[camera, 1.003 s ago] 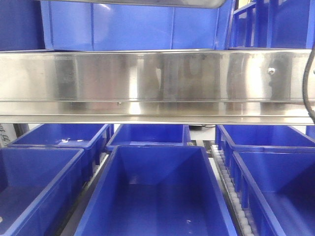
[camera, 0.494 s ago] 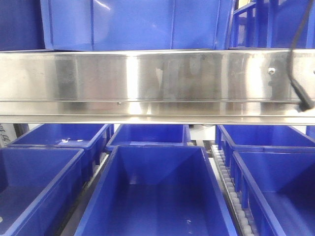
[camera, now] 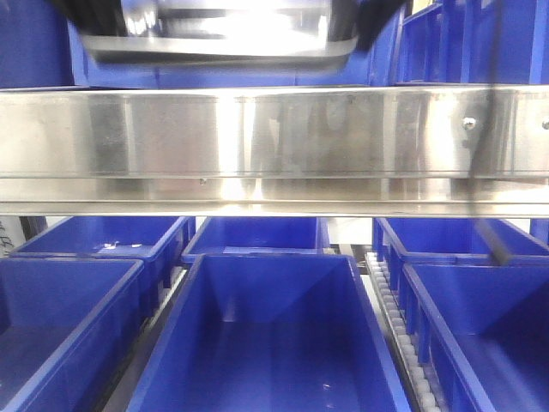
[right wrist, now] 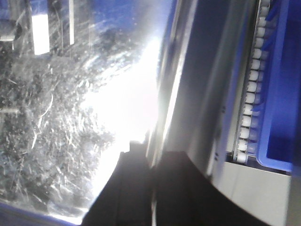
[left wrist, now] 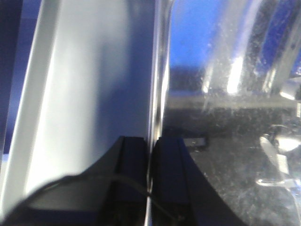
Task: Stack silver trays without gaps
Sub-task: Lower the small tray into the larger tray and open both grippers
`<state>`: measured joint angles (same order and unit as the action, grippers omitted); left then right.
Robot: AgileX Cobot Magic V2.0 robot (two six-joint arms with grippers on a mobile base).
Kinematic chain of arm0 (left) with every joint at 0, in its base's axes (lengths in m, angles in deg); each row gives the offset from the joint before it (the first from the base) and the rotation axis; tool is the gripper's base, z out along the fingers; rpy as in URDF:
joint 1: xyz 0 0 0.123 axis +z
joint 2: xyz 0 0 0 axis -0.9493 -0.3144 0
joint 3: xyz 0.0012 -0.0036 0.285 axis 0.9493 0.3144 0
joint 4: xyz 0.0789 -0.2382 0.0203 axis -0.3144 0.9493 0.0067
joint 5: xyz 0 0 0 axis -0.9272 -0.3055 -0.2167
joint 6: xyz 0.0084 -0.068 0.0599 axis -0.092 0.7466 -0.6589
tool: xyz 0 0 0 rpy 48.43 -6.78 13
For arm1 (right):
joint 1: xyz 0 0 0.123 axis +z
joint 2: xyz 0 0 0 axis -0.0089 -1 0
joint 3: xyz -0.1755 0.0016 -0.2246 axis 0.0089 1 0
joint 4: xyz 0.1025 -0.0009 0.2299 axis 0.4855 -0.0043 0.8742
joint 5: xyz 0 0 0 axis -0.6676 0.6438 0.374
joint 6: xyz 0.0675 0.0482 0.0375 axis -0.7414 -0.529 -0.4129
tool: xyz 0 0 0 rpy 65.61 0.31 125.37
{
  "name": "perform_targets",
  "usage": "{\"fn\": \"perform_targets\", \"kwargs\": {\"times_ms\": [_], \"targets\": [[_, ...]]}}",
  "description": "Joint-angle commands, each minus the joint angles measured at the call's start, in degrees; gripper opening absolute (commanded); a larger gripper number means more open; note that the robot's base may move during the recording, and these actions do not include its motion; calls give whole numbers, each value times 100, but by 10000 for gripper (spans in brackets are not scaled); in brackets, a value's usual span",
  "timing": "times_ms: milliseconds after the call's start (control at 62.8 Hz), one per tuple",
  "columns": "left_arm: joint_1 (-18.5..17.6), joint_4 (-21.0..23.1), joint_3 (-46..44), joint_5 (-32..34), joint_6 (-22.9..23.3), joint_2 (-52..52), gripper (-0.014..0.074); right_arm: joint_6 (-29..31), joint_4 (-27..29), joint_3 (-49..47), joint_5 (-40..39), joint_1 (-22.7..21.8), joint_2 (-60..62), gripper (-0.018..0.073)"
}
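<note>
A two-level shelf carries everything. Its long steel rail [camera: 274, 146], fixed with screws, crosses the front view just below both tools. On the upper level behind the rail stand blue bins [camera: 232, 64]. On the lower level, well below the tools, open blue bins [camera: 266, 343] sit in rows on white roller tracks [camera: 399, 330].

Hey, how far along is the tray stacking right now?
Mid-carry. Both grippers, left and right, are clamped on opposite rims of a silver tray, which is blurred at the top of the front view, above the shelf rail. No second tray or finished stack is visible, so nesting remains.
</note>
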<state>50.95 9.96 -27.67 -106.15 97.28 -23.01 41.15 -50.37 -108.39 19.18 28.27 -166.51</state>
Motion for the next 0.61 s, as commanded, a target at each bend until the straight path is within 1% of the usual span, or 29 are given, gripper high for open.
{"fn": "perform_targets", "kwargs": {"times_ms": [0, 48, 127, 159, 239, 287, 318, 350, 414, 446, 589], "targets": [[10, -93, -237, 513, -49, 207, -39, 113, 0, -217, -252, -9, 266, 62], [10, -93, -237, 513, -49, 195, -9, 113, 0, -217, -273, -9, 247, 94], [10, -118, -237, 548, -56, 186, 85, 113, 0, -217, -296, -9, 247, 217], [10, -158, -249, 561, -56, 186, 134, 113, 0, -217, -291, -9, 247, 282], [10, -308, -259, 549, -56, 186, 314, 113, -42, -217, -260, -9, 247, 512], [10, -406, -259, 548, -56, 186, 396, 113, -85, -217, -239, -9, 247, 606], [10, -442, -259, 548, -56, 186, 446, 113, -111, -217, -225, -9, 247, 648], [10, -455, -259, 535, -56, 186, 498, 113, -135, -217, -185, -9, 247, 638], [10, -469, -301, 438, -56, 206, 559, 113, -163, -217, -132, -9, 268, 626], [10, -469, -353, 381, -56, 206, 571, 113, -163, -217, -111, -9, 291, 624], [-24, -469, -638, -24, -89, 360, 568, 113, -163, -224, -143, -9, 597, 615]]}}
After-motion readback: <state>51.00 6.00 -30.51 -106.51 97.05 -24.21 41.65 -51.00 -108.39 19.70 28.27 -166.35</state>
